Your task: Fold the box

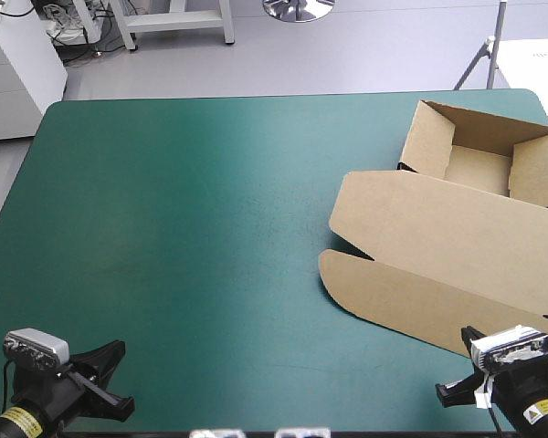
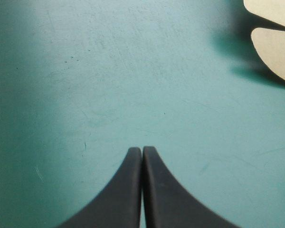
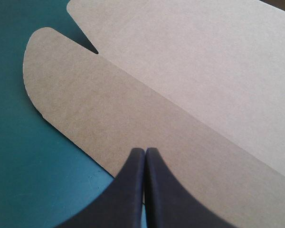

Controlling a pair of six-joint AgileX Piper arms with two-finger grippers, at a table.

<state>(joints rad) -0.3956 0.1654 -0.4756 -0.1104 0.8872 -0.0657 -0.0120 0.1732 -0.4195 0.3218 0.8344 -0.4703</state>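
**Q.** Where is the box point(image 1: 438, 228) placed?

**A.** It is shown as an open tray point(image 1: 479, 169) with raised walls. Its lid point(image 1: 457, 214) is laid flat on the teal-green cover point(image 1: 183, 228). The lid's outer flap point(image 3: 109, 109) is seen directly under and ahead of the right gripper point(image 3: 145, 151), whose jaws are clenched on nothing. The flap is not touched.

**Q.** And the left gripper point(image 2: 142, 149)?

**A.** It is likewise clenched empty, over bare cover. Only the rounded flap corners point(image 2: 275, 52) are seen, well ahead of it and off to one side.

**Q.** Which step is judged to be in hand?

**A.** The tray walls appear finished, and work on the lid is judged not yet begun. For the next move, the right jaws would have to be parted, the flap's edge taken between them, and the flap raised along its crease. The left gripper would have to be brought across to steady the board.
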